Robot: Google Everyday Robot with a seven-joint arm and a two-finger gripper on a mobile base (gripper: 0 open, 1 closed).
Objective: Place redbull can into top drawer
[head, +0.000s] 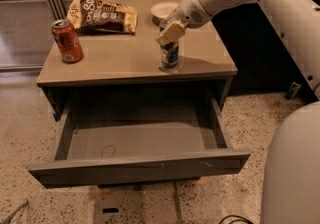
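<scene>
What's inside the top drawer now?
In the top drawer only bare floor and a faint ring mark show; the rear is hidden under the tabletop. The gripper is at the redbull can above.

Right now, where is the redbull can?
In the camera view the redbull can stands upright on the cabinet top, right of centre near the front edge, with the gripper at its top and the open top drawer below.
</scene>
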